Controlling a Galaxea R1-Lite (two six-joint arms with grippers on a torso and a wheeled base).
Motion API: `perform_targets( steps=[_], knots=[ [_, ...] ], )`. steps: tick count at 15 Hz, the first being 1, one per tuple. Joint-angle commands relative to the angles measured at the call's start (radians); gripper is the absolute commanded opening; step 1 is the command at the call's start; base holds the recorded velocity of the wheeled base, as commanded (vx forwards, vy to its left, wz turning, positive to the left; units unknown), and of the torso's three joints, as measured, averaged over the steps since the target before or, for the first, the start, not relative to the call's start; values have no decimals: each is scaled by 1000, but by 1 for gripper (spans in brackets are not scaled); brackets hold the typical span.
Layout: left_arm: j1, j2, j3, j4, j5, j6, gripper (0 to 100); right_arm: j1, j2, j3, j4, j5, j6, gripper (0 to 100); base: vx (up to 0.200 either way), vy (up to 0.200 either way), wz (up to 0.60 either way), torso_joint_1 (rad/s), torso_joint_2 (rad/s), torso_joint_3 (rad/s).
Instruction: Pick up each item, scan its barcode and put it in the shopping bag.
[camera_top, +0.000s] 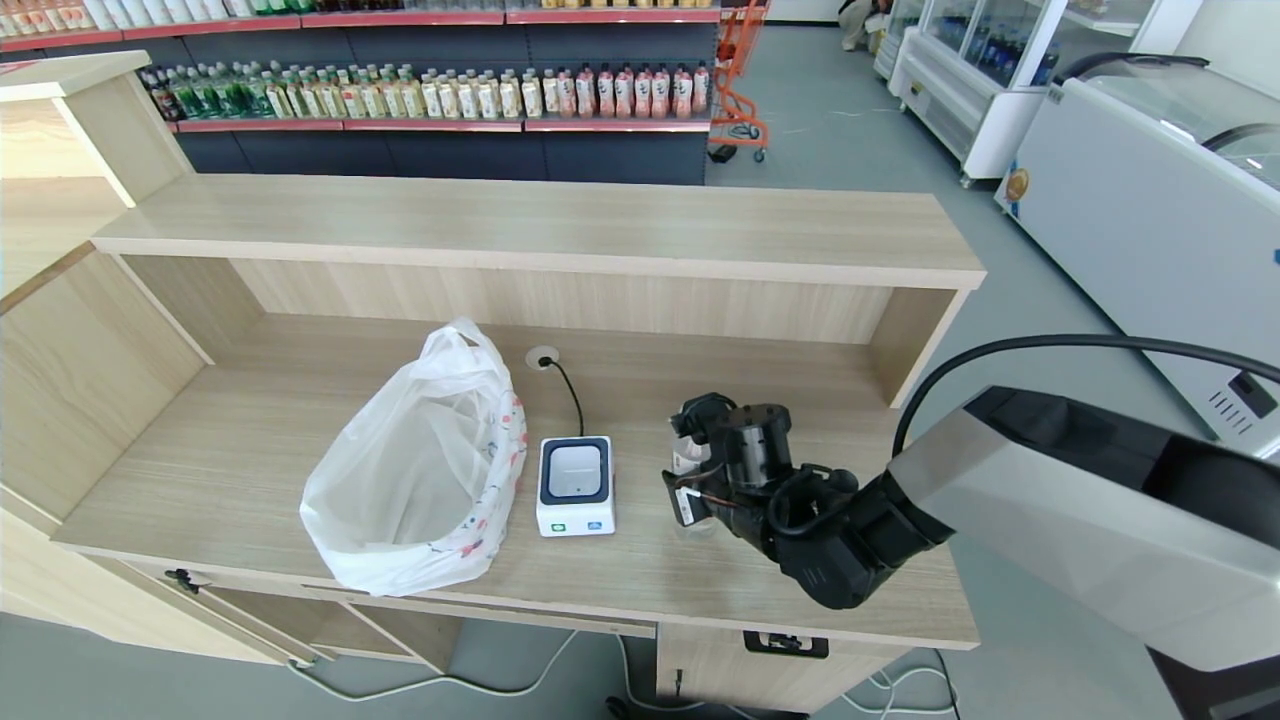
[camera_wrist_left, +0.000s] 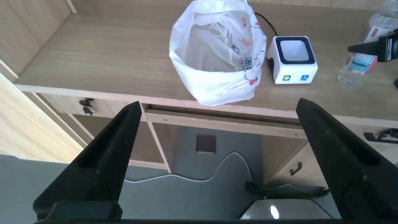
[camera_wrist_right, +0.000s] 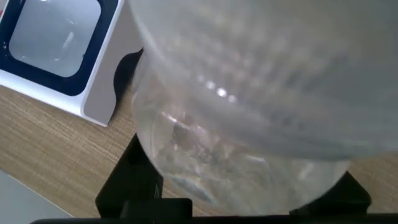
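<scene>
At the left of the counter (camera_top: 250, 450) the white shopping bag (camera_top: 420, 470) stands open and looks empty, so I'd say nothing is packed. Right of it sits the scanner (camera_top: 575, 485), then the clear bottle (camera_wrist_left: 356, 65), clasped by the right gripper (camera_top: 688, 462) beside the glass: scanning and bagging remain. The left gripper (camera_wrist_left: 219, 109) hangs spread wide, nearer.

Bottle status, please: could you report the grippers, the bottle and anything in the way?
Left gripper open, empty. Right gripper shut on bottle, beside scanner. Nothing between bottle and scanner; bag open.
</scene>
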Motion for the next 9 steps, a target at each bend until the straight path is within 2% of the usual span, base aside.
perform_targets(
  steps=[1,4,6,8,9],
  knots=[
    [0,0,0,0,0,0,100,0,-11,-8,-1,-1,0,0,0,0,0,0,0,0],
    [0,1,0,0,0,0,100,-18,-79,21,-13,-1,37,0,0,0,0,0,0,0],
    [0,1,0,-2,0,0,100,-43,-186,35,3,6,150,0,0,0,0,0,0,0],
    [0,1,0,0,0,0,100,-94,-340,52,98,87,218,0,0,0,0,0,0,0],
    [0,1,0,-2,0,0,100,-132,-456,59,191,184,274,0,0,0,0,0,0,0]
  ],
)
